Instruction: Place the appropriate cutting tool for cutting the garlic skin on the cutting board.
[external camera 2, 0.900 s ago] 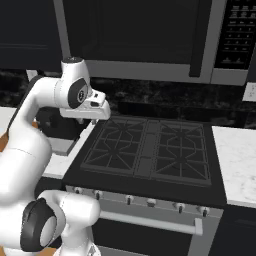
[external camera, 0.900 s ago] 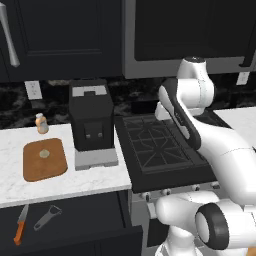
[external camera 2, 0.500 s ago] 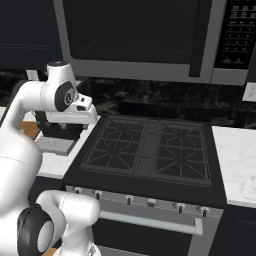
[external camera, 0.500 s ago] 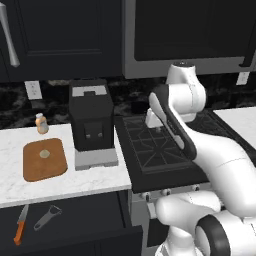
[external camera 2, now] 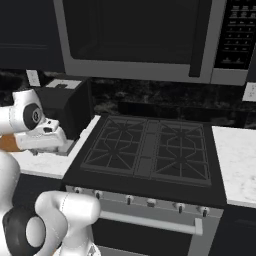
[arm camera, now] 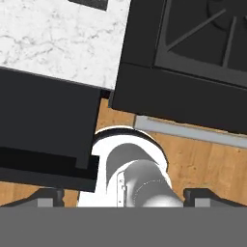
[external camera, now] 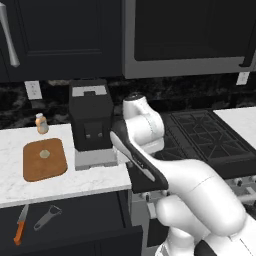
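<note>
Knife (external camera: pixel 20 224) beside peeler (external camera: pixel 47 217), below counter (external camera: pixel 65 180)

cutting board (external camera: pixel 45 161): on the worktop (external camera: pixel 90 181), left of the hand (arm camera: pixel 124 195), past the coffee machine (external camera: pixel 91 122)
garlic (external camera: pixel 44 154): on the cutting board
knife (external camera: pixel 21 226): below the worktop, just left of the peeler (external camera: pixel 47 218)
stove (external camera: pixel 200 140): right of the hand

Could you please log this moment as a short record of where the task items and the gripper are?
knife: in the open drawer below the counter, orange handle toward the camera
peeler: in the same drawer, right of the knife
board: on the counter, left of the coffee machine
garlic: on the board
bottle: behind the board, by the wall
gripper: jaws open, empty, facing the floor in front of the stove
</note>
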Robot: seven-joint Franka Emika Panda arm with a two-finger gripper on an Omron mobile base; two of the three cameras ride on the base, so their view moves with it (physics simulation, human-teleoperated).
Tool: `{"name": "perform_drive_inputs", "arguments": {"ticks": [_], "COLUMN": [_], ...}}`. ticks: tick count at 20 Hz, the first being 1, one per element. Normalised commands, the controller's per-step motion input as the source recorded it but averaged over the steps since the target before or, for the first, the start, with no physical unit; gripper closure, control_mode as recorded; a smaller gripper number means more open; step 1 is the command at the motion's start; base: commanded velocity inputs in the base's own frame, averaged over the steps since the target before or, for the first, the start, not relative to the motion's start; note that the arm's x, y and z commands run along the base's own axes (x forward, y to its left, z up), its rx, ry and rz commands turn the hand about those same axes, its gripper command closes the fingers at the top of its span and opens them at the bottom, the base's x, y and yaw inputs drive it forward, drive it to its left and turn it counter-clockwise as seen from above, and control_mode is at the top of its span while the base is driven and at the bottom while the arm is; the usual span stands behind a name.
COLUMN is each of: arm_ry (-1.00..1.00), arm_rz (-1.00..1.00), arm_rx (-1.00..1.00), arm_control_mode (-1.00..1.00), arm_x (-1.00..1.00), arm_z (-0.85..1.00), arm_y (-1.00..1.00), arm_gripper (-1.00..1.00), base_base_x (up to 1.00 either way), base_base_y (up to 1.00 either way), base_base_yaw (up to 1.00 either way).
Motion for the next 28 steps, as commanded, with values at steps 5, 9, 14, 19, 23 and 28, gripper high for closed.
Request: {"name": "perform_drive_inputs", "arguments": {"ticks": [5,9,14,19,23,28], "arm_ry": [0.23,0.18,0.02,0.00,0.00,-0.01], "arm_rz": [0.00,0.00,0.00,0.00,-0.07,-0.11], "arm_rx": [-0.01,-0.03,-0.10,-0.10,-0.03,-0.04], "arm_control_mode": [-1.00,-1.00,-1.00,-1.00,-1.00,-1.00], "arm_x": [-0.06,0.00,-0.01,-0.01,0.00,0.00], "arm_z": [-0.32,-0.43,-0.68,-0.79,-0.70,-0.62], "arm_y": [1.00,1.00,1.00,1.00,1.00,0.89], "arm_gripper": [-1.00,-1.00,-1.00,-1.00,-1.00,-1.00], "base_base_x": [0.00,0.00,0.00,0.00,0.00,0.00], "base_base_y": [0.00,0.00,0.00,0.00,0.00,0.00], "base_base_yaw": [0.00,0.00,0.00,0.00,0.00,0.00]}}
